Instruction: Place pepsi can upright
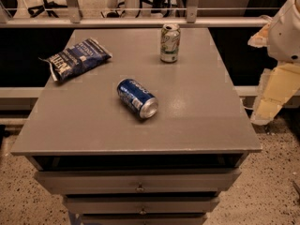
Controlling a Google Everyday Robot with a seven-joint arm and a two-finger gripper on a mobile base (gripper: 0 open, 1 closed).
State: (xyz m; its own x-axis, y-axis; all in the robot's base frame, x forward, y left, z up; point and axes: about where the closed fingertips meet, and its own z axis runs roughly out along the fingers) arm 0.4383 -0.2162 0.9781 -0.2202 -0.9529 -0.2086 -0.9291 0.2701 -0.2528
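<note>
The pepsi can (137,98), dark blue with white lettering, lies on its side near the middle of the grey table top (197,121), its silver end pointing to the front right. My gripper (270,100) hangs off the table's right edge, well to the right of the can and not touching anything. Nothing is held in it.
A pale green-and-white can (169,42) stands upright at the back of the table. A crinkled blue chip bag (77,57) lies at the back left. The table has drawers (139,182) below its front edge. A railing (140,20) runs behind it.
</note>
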